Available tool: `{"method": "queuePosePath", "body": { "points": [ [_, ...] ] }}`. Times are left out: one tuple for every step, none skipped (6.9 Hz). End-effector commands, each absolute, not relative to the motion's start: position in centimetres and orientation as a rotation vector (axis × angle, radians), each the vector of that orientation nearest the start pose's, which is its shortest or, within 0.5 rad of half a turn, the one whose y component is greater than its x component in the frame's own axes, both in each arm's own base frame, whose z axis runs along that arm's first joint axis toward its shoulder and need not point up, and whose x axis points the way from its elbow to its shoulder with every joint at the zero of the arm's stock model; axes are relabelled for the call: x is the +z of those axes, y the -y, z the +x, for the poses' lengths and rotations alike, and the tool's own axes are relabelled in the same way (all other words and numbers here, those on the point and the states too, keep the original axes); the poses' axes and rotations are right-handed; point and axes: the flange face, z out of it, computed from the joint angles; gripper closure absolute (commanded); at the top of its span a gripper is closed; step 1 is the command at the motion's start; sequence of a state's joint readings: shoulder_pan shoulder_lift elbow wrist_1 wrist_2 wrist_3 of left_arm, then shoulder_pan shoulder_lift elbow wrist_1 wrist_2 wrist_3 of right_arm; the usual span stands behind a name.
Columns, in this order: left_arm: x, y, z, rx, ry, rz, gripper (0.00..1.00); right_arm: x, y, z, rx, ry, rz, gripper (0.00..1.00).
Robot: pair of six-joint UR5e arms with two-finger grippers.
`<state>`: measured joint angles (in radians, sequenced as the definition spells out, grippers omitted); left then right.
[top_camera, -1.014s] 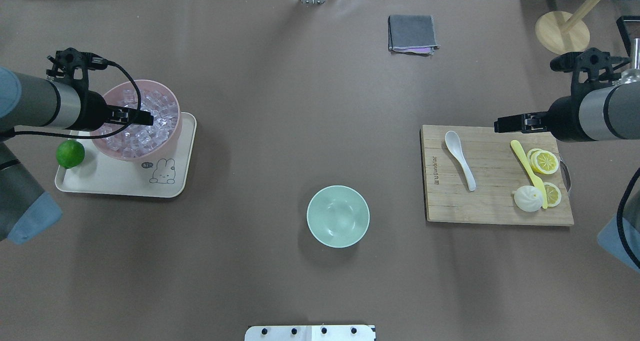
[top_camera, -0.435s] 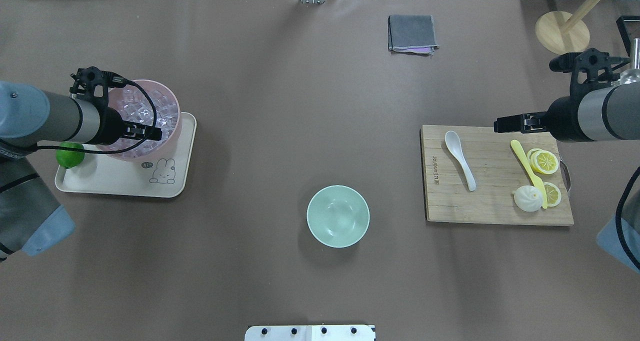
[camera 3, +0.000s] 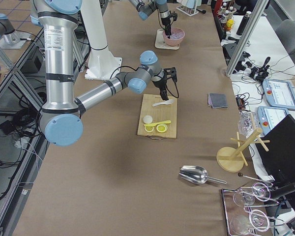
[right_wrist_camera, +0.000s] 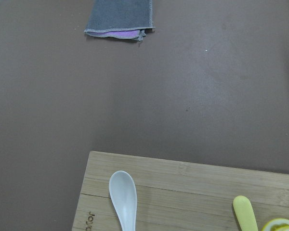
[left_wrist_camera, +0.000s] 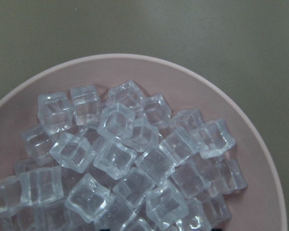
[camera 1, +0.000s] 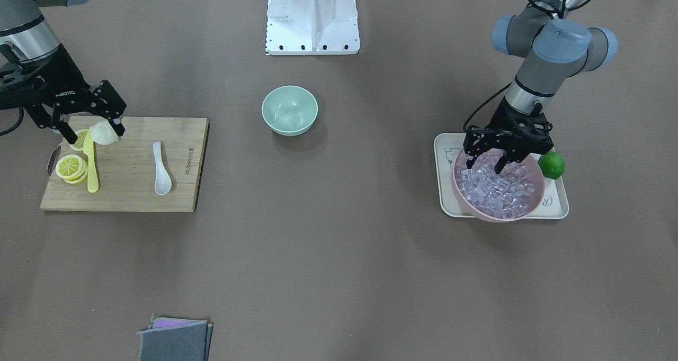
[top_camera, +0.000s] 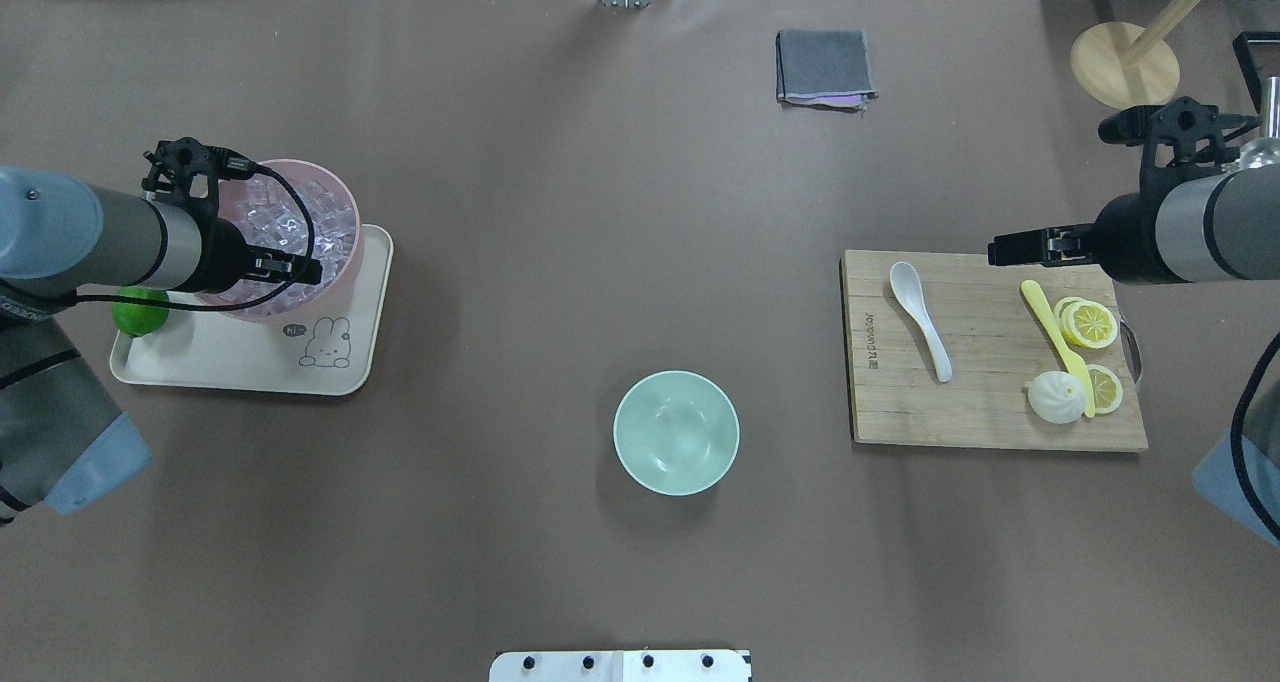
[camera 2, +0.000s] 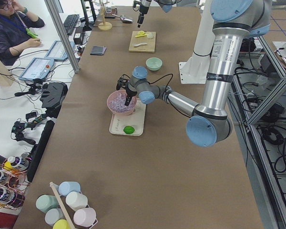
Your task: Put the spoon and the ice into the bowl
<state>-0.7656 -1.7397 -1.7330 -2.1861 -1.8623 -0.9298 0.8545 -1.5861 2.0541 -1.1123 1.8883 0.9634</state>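
Left gripper (camera 1: 483,168): hangs over the pink bowl (camera 1: 498,215), jaws spread wide, tips down at the top of the heap inside.

Ice (left_wrist_camera: 115,159): fills that pink bowl as a pile of clear cubes, with none clamped.

Pink bowl: stands on a cream tray (camera 1: 556,210) with a rabbit print, just beside a lime (camera 1: 551,165) on the same tray.

Right gripper (camera 1: 95,136): hangs above the far edge of the wooden cutting board (camera 1: 122,191), jaws wide apart, gripping nothing. Lines up with a white bun (top_camera: 1056,397) in the front-facing view; touching or not, cannot tell.

Spoon (top_camera: 920,317): lies flat on the cutting board, hollow side up, scoop toward the far edge and handle toward the robot, clear of the jaws.

Green bowl (top_camera: 676,432): sits on the brown table (top_camera: 500,162) between tray and board, well apart from both, and from the spoon and the ice.

Also on the board: a yellow knife (camera 1: 92,165) beside lemon slices (camera 1: 70,168), with the bun at the knife's end.

Far across the table: a folded grey cloth (top_camera: 823,66).
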Motion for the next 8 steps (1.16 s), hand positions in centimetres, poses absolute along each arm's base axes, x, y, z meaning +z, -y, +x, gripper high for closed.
{"method": "queuePosePath", "body": {
  "points": [
    [43.2,47.7,34.5,0.024,-0.885,0.398,0.30,38.8,42.8,-23.7,0.080,0.880,0.394,0.00],
    [43.5,47.7,34.6,0.024,-0.883,0.394,0.34,38.8,42.8,-23.7,0.080,0.880,0.394,0.00],
    [43.4,47.8,34.6,0.024,-0.884,0.395,0.39,38.8,42.8,-23.7,0.080,0.880,0.394,0.00],
    [43.4,47.8,34.6,0.025,-0.885,0.396,0.52,38.8,42.8,-23.7,0.080,0.880,0.394,0.00],
    [43.2,47.7,34.6,0.026,-0.889,0.400,0.73,38.8,42.8,-23.7,0.080,0.880,0.394,0.00],
    [42.7,47.6,34.4,0.025,-0.898,0.407,0.94,38.7,42.8,-23.7,0.080,0.881,0.395,0.00],
    [42.2,47.4,34.1,0.027,-0.906,0.414,1.00,38.7,42.8,-23.7,0.080,0.881,0.395,0.00],
    [41.6,47.0,33.7,0.030,-0.916,0.418,1.00,38.7,42.8,-23.7,0.080,0.881,0.395,0.00]
  ]
}}
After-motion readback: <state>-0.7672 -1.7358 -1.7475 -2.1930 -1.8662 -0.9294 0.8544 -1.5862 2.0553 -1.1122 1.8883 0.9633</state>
